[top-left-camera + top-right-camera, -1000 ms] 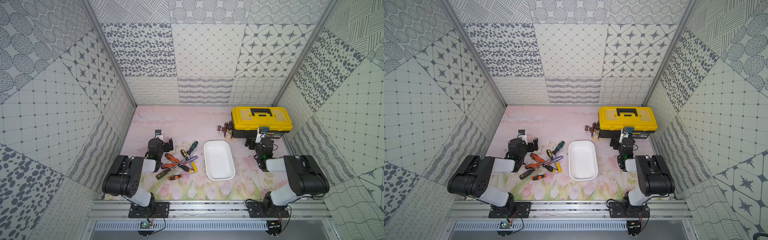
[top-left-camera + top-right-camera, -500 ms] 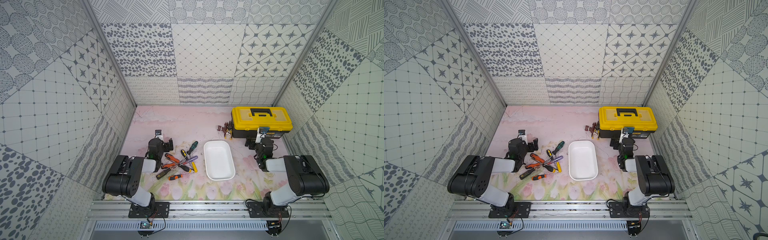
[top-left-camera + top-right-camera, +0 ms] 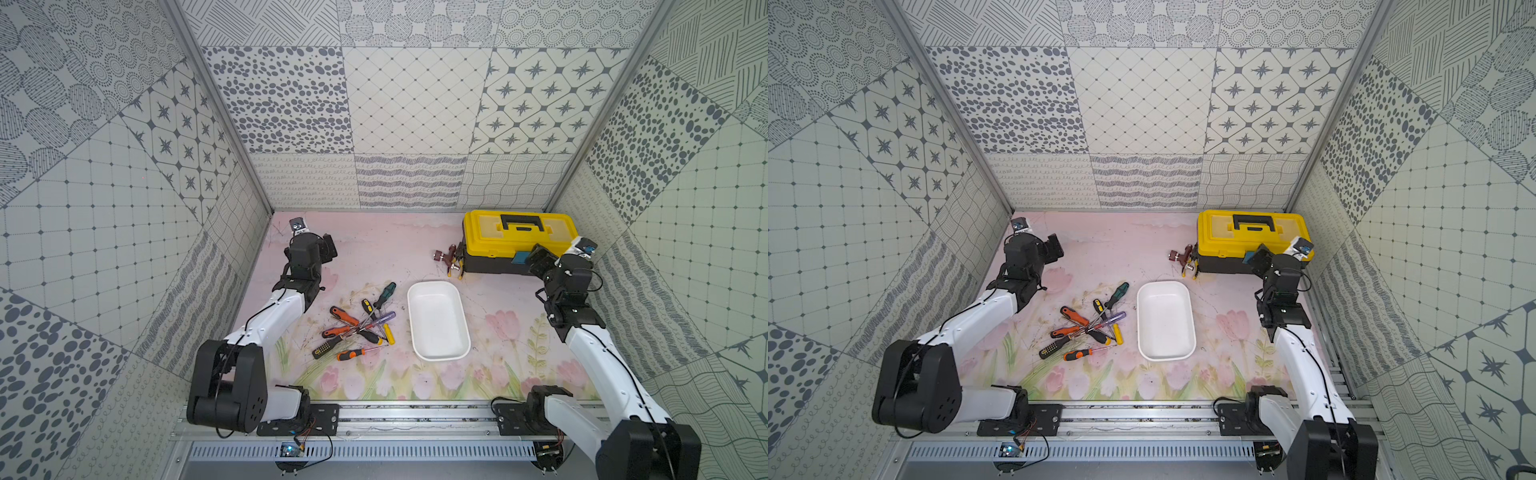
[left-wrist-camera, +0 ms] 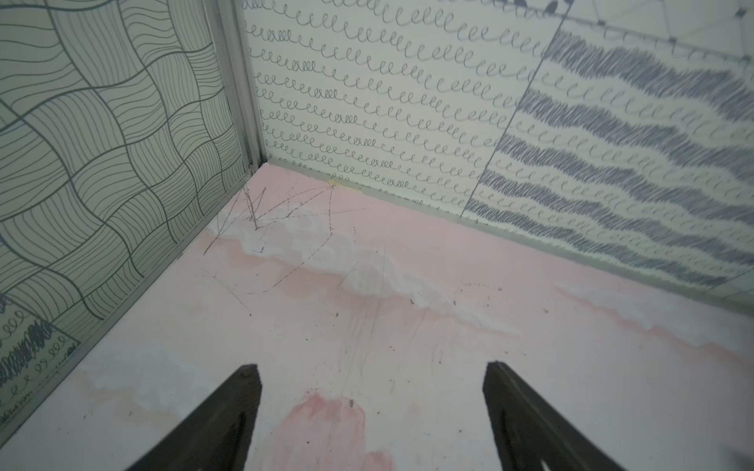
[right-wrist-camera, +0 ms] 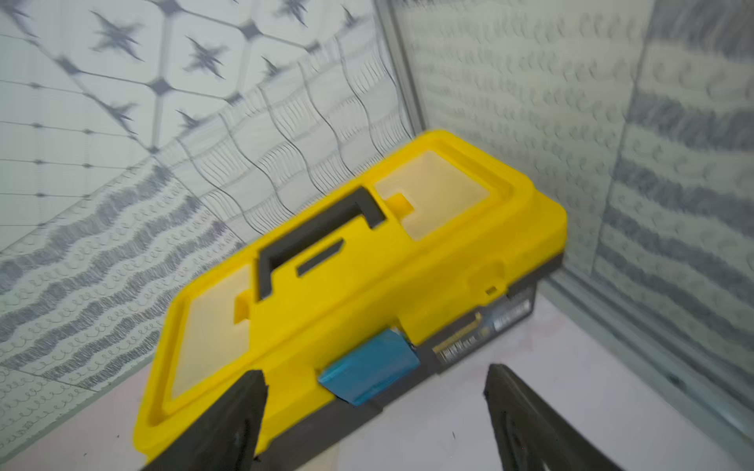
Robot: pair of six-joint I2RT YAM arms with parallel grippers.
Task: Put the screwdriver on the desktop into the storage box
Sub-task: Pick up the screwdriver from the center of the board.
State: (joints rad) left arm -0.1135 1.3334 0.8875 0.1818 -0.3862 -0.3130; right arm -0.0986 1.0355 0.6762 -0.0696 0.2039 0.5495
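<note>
At the far left corner of the desktop (image 3: 374, 249): left arm (image 3: 274, 316), stretched forward from the front rail along the left edge, with the left gripper (image 4: 371, 367) pointed down at bare, scratched pink surface near the corner, spread wide and clamping nothing.

At the far right corner: right arm (image 3: 598, 365), likewise extended along the right edge, with the right gripper (image 5: 374, 370) aimed at the front of a closed yellow-lidded toolbox (image 3: 519, 232), spread just as wide and empty, close to the blue latch (image 5: 369, 373). Impossible to say from the blurred wrist view whether touching.

Near the middle of the desktop: white box (image 3: 436, 320), open-topped, long side running front to back, empty inside.

Just left of the box, apart from its wall: heap of screwdrivers (image 3: 359, 328), crossed over one another, with orange, black, yellow, green and purple handles, all flat on the desktop and well apart from both grippers.

Beside the toolbox's left end: small reddish-brown tool (image 3: 446, 259), too small to identify.
</note>
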